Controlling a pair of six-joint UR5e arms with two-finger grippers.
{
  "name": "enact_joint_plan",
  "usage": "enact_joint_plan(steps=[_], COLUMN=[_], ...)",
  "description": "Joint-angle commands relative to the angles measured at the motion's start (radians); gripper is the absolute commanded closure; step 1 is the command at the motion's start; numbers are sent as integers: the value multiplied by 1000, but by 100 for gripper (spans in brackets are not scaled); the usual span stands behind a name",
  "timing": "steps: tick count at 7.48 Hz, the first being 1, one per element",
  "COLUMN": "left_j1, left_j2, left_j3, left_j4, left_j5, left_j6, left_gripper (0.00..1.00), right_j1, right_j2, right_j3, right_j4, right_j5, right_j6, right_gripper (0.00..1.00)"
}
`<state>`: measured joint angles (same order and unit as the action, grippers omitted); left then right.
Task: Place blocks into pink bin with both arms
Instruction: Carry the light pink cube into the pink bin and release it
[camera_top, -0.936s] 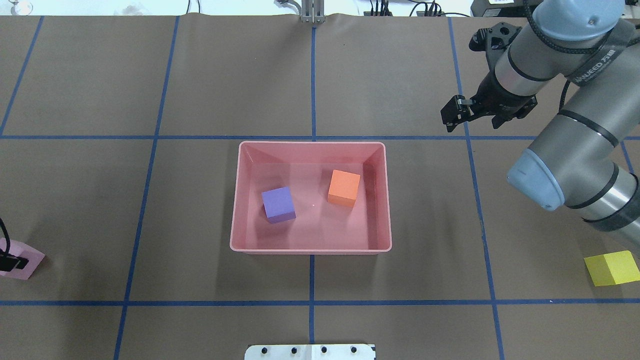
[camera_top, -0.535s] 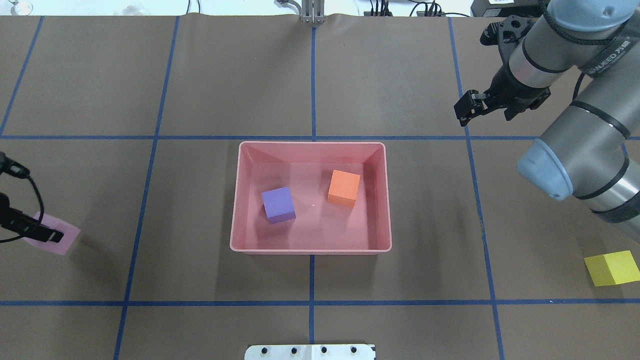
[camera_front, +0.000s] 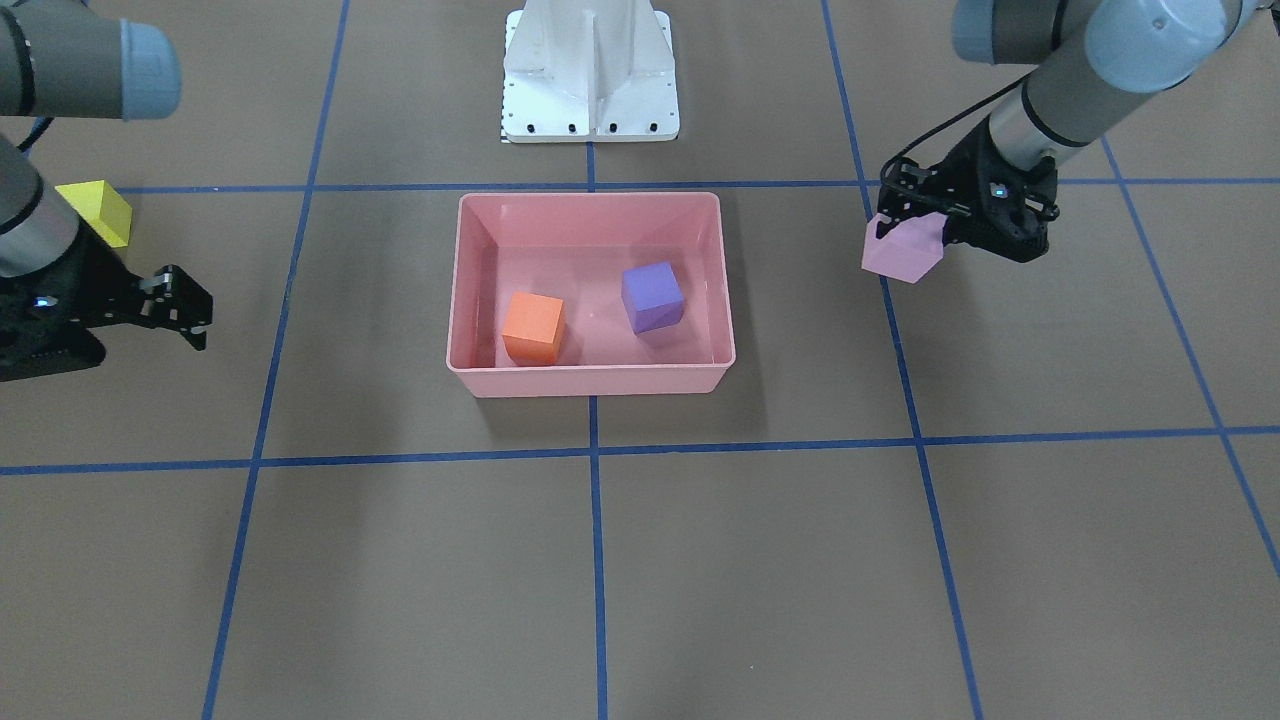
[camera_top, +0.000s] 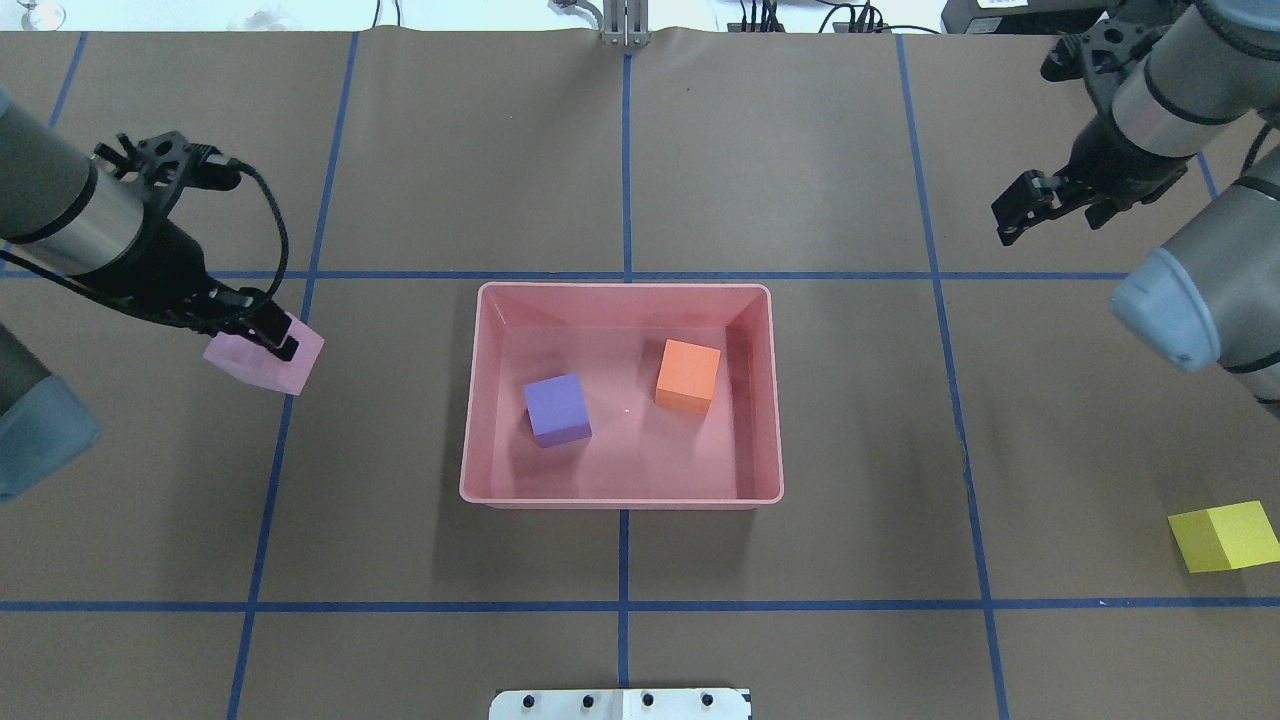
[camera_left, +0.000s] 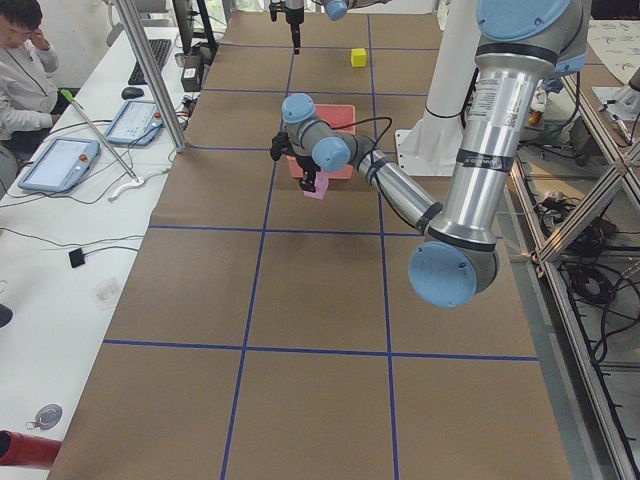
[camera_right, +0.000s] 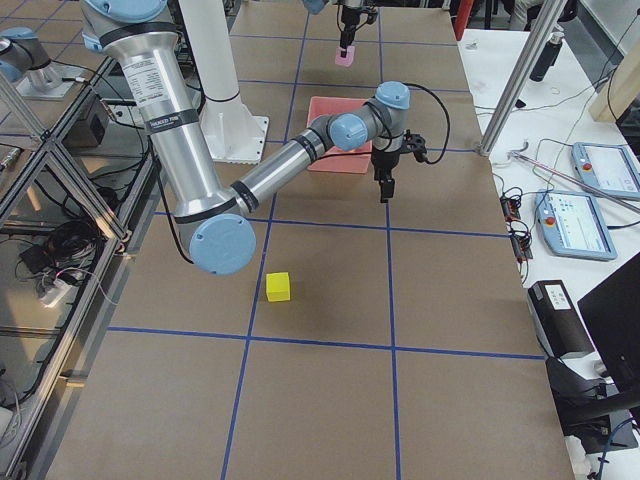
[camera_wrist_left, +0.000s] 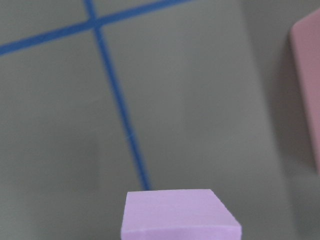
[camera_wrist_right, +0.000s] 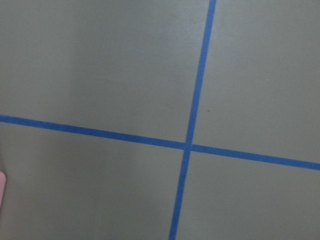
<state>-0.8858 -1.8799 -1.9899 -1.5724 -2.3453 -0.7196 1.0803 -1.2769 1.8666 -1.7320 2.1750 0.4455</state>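
Inside the pink bin (camera_top: 620, 497) sit the purple cube (camera_top: 556, 408) and orange cube (camera_top: 688, 375). My left fingers (camera_top: 272, 340) grip the light pink cube (camera_top: 228, 358) aloft, short of the bin. My right fingers (camera_top: 1012, 215) are spread and empty, and the yellow cube (camera_top: 1225, 536) waits on the counter (camera_top: 800, 600).

Left wrist view: light pink cube (camera_wrist_left: 180, 215) cut off at 6 o'clock, pink bin (camera_wrist_left: 307, 80) a blurred edge at 3 o'clock; my right arm (camera_front: 25, 218) hides part of the yellow cube (camera_front: 100, 208).
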Motion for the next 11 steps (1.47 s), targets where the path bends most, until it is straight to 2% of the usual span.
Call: enact_joint_plan(steps=[1, 2, 4, 5, 6, 7, 8, 9, 10, 11], left_j1=[109, 172, 293, 327, 359, 369, 360, 334, 283, 204], left_j2=[-204, -307, -424, -458, -497, -499, -493, -437, -339, -211], left_j3=[55, 104, 186, 218, 245, 244, 217, 142, 63, -4], left_j4=[41, 41, 40, 37, 35, 35, 41, 54, 67, 96], left_j5=[14, 71, 193, 216, 278, 296, 296, 285, 241, 186], left_j6=[-226, -318, -427, -460, -497, -514, -509, -497, -397, -203], left_gripper=[48, 45, 41, 26, 0, 0, 0, 0, 0, 0], right_j1=[117, 148, 165, 165, 164, 164, 164, 162, 159, 149], right_j2=[-137, -195, -351, -428, -479, -502, -524, -557, -602, -616], right_j3=[5, 9, 16, 11, 9, 17, 17, 20, 19, 19], right_j4=[2, 3, 160, 246, 306, 321, 340, 376, 449, 468], right_j5=[31, 32, 32, 32, 32, 49, 75, 91, 101, 117], right_j6=[-228, -302, -337, -334, -330, -332, -338, -340, -332, -312], right_gripper=[0, 0, 0, 0, 0, 0, 0, 0, 0, 0])
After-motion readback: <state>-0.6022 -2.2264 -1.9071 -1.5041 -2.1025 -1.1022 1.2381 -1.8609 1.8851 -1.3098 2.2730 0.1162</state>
